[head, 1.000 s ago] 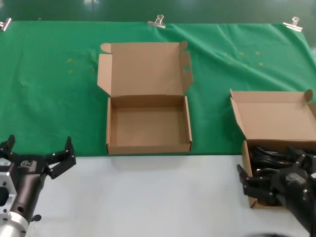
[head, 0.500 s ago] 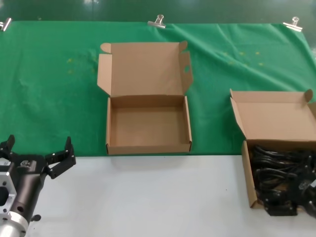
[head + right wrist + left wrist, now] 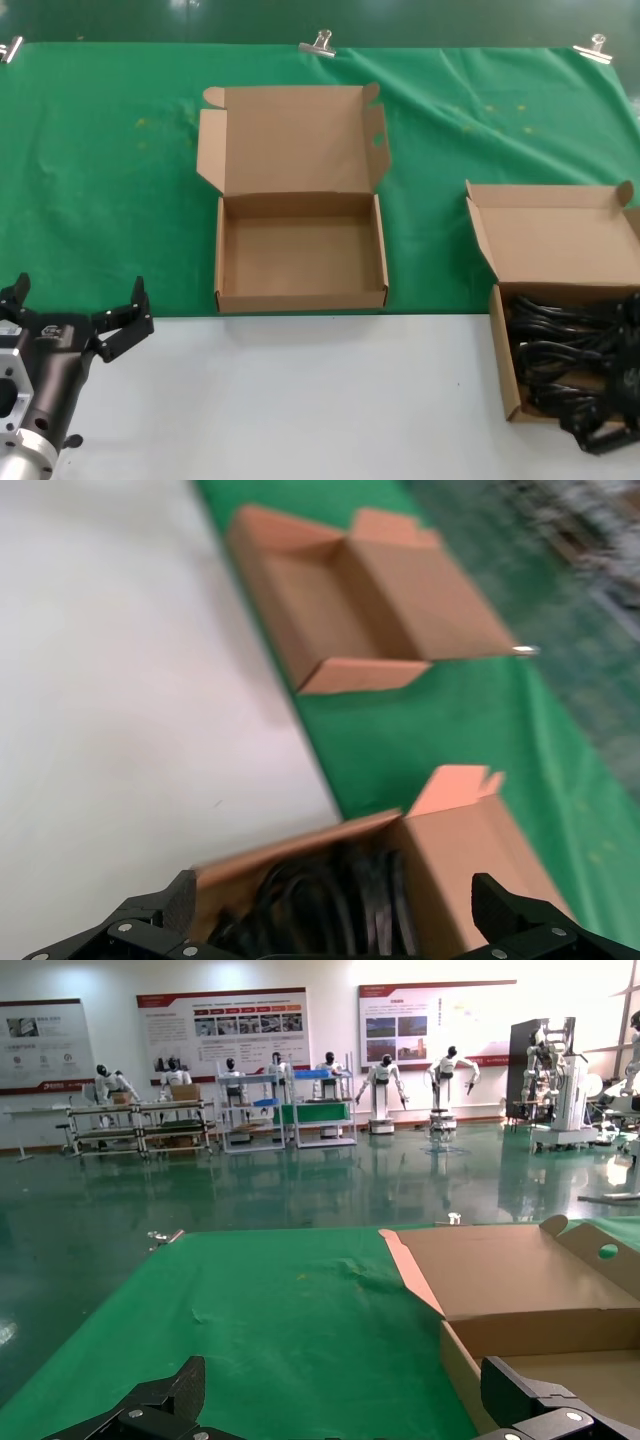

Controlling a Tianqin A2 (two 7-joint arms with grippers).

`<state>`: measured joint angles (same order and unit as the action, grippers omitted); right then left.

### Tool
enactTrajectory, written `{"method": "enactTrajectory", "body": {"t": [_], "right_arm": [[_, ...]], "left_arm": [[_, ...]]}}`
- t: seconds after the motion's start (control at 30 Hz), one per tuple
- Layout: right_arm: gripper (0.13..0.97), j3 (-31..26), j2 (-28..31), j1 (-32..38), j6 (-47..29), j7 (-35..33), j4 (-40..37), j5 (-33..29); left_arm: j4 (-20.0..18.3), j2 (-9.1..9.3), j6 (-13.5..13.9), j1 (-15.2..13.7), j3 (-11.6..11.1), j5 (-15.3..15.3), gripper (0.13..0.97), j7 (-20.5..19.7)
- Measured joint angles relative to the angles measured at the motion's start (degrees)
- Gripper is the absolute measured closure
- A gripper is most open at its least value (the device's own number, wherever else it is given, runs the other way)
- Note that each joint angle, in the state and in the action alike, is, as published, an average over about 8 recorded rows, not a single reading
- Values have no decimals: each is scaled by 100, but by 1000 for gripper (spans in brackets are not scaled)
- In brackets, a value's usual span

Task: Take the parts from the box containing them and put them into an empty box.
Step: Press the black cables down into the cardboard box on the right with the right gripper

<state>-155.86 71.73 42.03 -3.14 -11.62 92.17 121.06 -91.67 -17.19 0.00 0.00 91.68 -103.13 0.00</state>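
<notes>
Green cloth (image 3: pixel 120 180), right gripper (image 3: pixel 340 920) spread above parts (image 3: pixel 330 905)

Plain brown cardboard boxes (image 3: pixel 300 255) sit on a green cloth (image 3: pixel 100 170); the cords (image 3: pixel 565 345) are black.

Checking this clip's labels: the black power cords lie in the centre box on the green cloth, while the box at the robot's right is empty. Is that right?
Not quite: the two are swapped. The head view shows the black power cords in the right-hand box, and the centre box on the green cloth is the empty one. The right wrist view also shows cords in the nearer box.
</notes>
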Motion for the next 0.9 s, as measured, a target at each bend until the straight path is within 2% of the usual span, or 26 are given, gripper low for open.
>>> {"method": "enactTrajectory", "body": {"t": [0.33,0.53,0.7,0.9], "right_arm": [[129,-133,-170,750,-1505,1786,-557,-2533],[129,341,-537,851,-2277,2541,-893,-3768],[129,948,-867,818,-3008,2679,-1129,-4395],[129,1551,-1195,801,-3879,2343,-1371,-4659]], "left_arm": [[0,0,0,0,0,0,132,-2],[0,0,0,0,0,1,132,-3],[0,0,0,0,0,1,132,-2],[0,0,0,0,0,1,132,-2]]}}
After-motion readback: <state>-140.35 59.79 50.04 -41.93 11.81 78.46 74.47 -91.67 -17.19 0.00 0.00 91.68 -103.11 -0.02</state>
